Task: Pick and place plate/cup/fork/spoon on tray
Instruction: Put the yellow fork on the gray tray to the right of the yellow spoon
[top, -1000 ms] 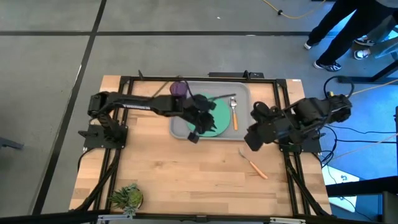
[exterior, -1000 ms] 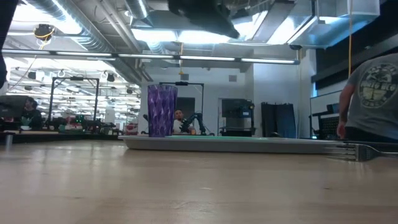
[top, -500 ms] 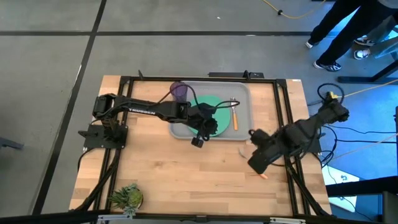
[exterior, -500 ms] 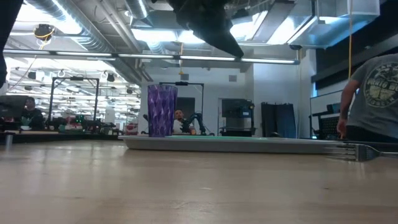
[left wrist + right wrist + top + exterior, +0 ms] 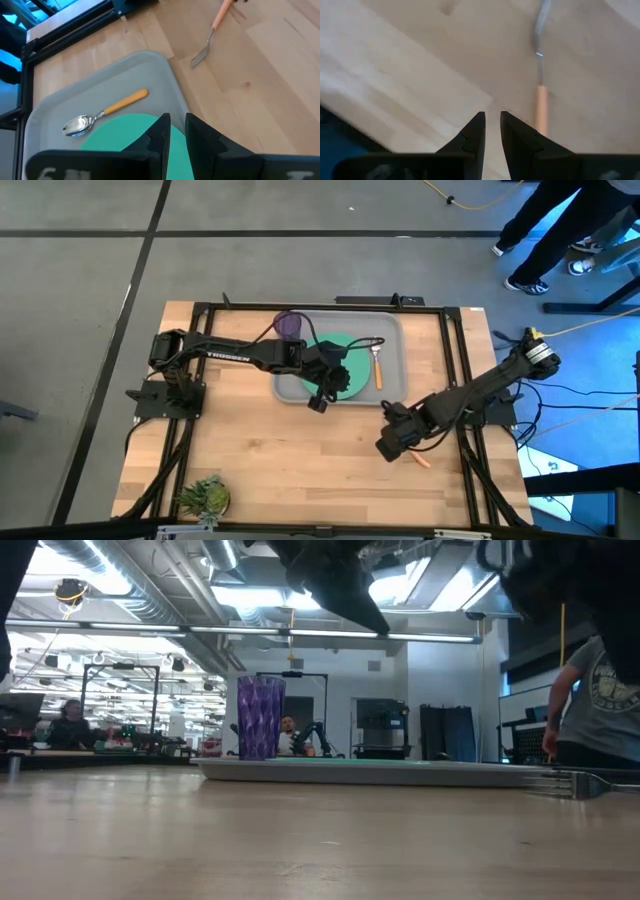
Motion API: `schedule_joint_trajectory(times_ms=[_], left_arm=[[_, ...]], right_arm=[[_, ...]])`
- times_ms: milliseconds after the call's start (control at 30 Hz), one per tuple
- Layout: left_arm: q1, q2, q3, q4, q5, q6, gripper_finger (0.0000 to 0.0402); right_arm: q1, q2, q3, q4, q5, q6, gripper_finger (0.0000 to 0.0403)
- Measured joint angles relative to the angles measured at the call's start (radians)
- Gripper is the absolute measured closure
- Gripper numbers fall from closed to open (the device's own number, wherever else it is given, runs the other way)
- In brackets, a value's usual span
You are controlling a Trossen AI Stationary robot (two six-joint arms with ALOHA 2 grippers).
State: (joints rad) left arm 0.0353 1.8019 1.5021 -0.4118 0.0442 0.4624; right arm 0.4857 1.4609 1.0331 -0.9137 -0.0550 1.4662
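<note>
Landmark: grey rectangular plastic tray (image 5: pixel 392 350).

Right gripper (image 5: pixel 388 445) nearest, off the tray over bare wood, fingers slightly parted, empty. Orange-handled metal fork (image 5: pixel 414 453) just beside it, outside the tray.

Left gripper (image 5: pixel 318 402) at the tray's near rim, nearly closed, empty.

On the tray: mint-green round plate (image 5: pixel 352 372), orange-handled spoon (image 5: pixel 377 365), translucent purple cup (image 5: pixel 289 326).

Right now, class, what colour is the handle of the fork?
Salmon-orange; the fork shows best in the left wrist view.

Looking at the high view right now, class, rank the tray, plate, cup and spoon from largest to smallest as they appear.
1. tray
2. plate, partly hidden by the left arm
3. spoon and cup: the spoon looks longer, the cup wider, so no firm order.
</note>
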Motion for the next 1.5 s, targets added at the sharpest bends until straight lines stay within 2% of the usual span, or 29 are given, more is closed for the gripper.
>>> schedule_joint_trajectory(times_ms=[133, 400, 667, 1100, 1500], left_arm=[[0.0, 0.0, 0.0, -0.003, 0.0, 0.0, 0.035], [0.007, 0.0, 0.0, -0.002, 0.0, 0.003, 0.035], [0.01, 0.0, 0.0, -0.002, 0.001, 0.019, 0.035], [0.028, 0.0, 0.0, -0.002, 0.002, 0.019, 0.035], [0.033, 0.0, 0.0, -0.003, 0.033, 0.018, 0.035]], right_arm=[[-0.011, 0.0, -0.059, 0.014, -0.035, 0.003, 0.0338], [-0.013, 0.0, -0.15, 0.044, -0.026, 0.003, 0.0338], [-0.014, 0.0, -0.261, 0.206, -0.026, 0.0, 0.0338], [-0.014, 0.004, -0.266, 0.176, -0.026, -0.003, 0.0338], [-0.014, 0.107, -0.265, 0.198, -0.044, -0.008, 0.0338]])
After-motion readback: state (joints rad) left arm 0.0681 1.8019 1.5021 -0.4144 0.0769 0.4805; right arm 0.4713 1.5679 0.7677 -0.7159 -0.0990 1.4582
